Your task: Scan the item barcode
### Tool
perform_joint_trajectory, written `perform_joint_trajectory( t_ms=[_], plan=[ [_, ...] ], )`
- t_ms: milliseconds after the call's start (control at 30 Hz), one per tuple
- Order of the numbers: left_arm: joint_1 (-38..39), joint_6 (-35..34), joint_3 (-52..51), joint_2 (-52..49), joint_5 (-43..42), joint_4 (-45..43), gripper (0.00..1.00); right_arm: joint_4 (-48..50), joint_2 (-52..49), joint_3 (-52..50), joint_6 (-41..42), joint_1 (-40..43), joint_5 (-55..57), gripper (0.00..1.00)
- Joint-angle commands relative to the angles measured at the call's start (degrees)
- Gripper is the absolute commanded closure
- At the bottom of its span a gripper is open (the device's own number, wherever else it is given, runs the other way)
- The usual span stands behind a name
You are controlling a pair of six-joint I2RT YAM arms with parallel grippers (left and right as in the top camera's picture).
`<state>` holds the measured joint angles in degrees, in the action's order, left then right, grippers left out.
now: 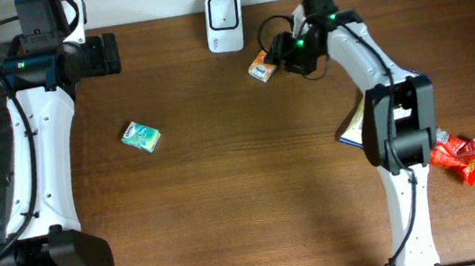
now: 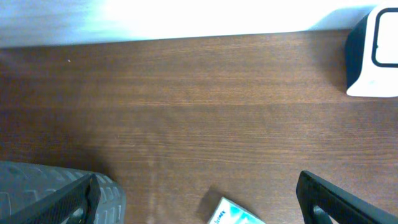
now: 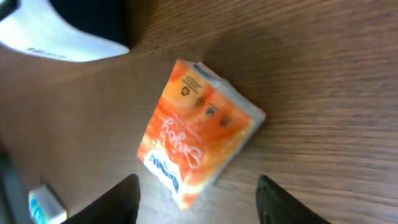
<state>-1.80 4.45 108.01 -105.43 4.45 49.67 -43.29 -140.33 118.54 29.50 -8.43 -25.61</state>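
The orange packet (image 1: 260, 67) lies flat on the wooden table, just below and right of the white scanner (image 1: 224, 23). My right gripper (image 1: 278, 58) sits right beside it. In the right wrist view the orange packet (image 3: 196, 134) has its near end between my two dark fingers, with a gap on each side, so the right gripper (image 3: 199, 205) is open and holds nothing. The scanner (image 3: 56, 31) shows at the top left there. My left gripper (image 1: 108, 54) hangs at the back left, wide open (image 2: 202, 202) and empty.
A teal packet (image 1: 141, 137) lies left of centre, and its teal corner (image 2: 235, 214) peeks in at the bottom of the left wrist view. A red packet (image 1: 459, 158) and a flat blue-edged item (image 1: 350, 128) lie by the right arm's base. The table's back edge runs behind the scanner (image 2: 376, 56).
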Motion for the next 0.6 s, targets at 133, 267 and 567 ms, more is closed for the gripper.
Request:
perform_joint_trajectory(
  t_ms=[133,267,567],
  plan=[
    [-0.02,-0.15,0.09,1.16,-0.59,-0.11,0.01,1.57,0.17,-1.03,14.8,-6.67,22.1,0.6],
    [-0.02,-0.15,0.11,1.16,-0.59,-0.11,0.01,2.19,-0.31,-1.03,15.56,-6.6,23.78,0.63],
    [-0.02,-0.15,0.09,1.16,-0.59,-0.11,0.01,2.23,-0.61,-1.01,14.03,-5.86,22.62,0.67]
  ],
)
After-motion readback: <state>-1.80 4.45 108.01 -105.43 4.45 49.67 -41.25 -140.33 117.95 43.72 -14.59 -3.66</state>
